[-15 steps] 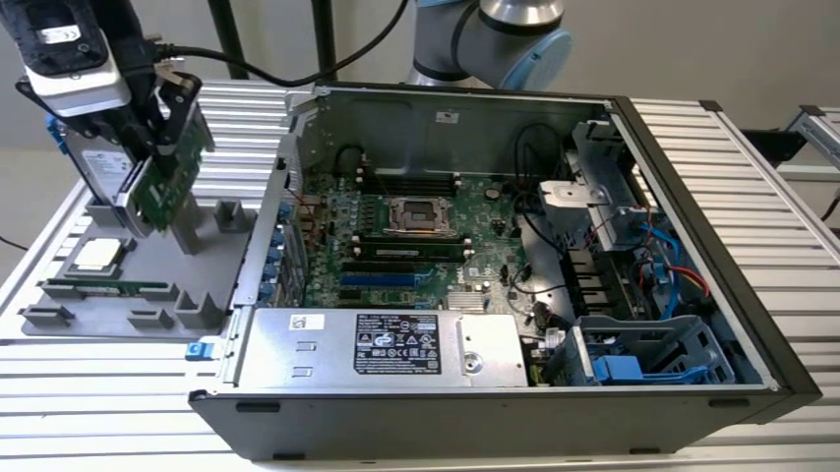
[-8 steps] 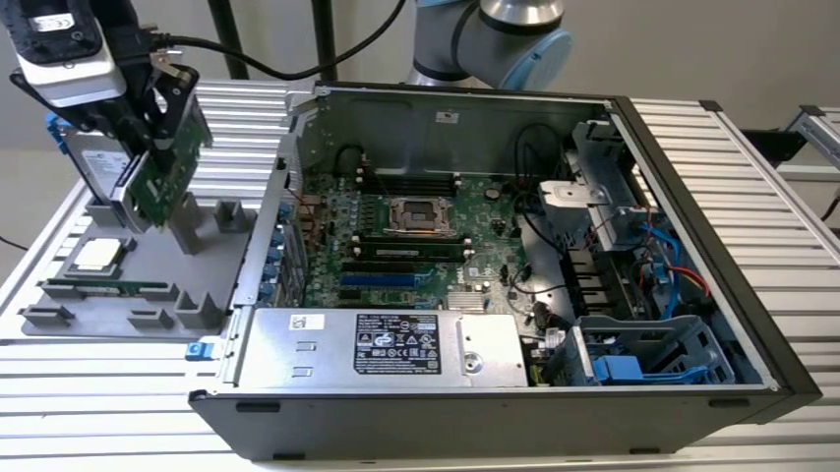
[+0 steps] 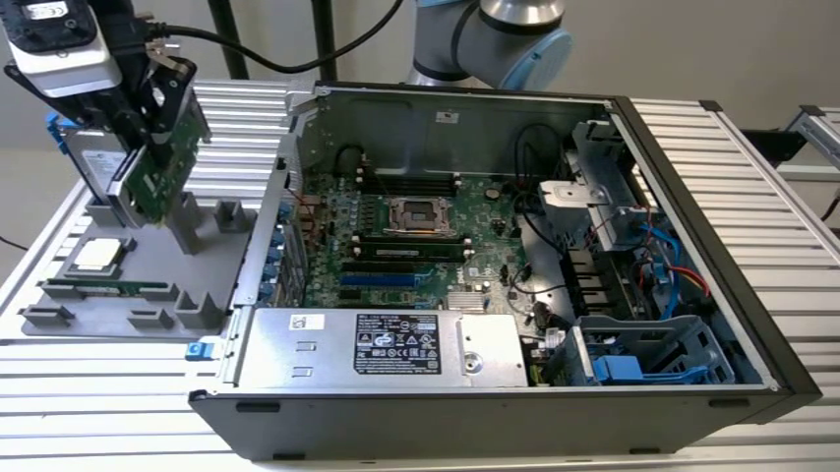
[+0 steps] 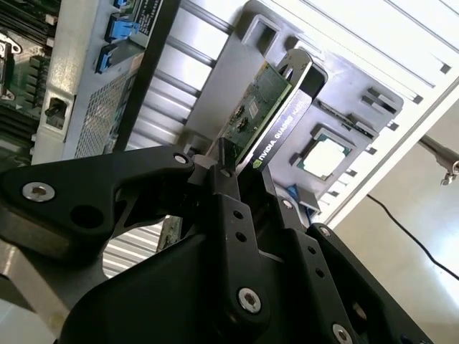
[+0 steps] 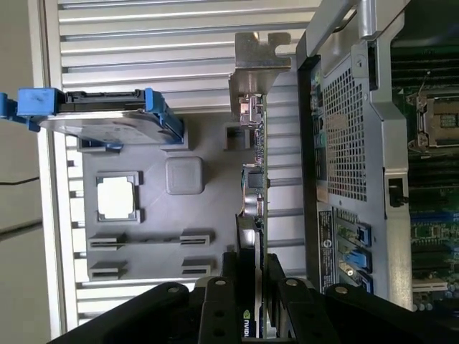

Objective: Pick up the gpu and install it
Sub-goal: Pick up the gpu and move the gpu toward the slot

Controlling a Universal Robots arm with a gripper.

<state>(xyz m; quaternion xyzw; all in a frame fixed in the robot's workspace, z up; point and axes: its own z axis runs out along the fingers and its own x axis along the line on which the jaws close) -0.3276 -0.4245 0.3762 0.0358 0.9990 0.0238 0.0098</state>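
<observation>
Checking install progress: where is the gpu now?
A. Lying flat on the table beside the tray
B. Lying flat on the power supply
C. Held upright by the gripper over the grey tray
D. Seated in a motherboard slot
C: in the second wrist view the gripper is shut on the gpu, and the exterior view shows the card upright over the tray, outside the case.
</observation>
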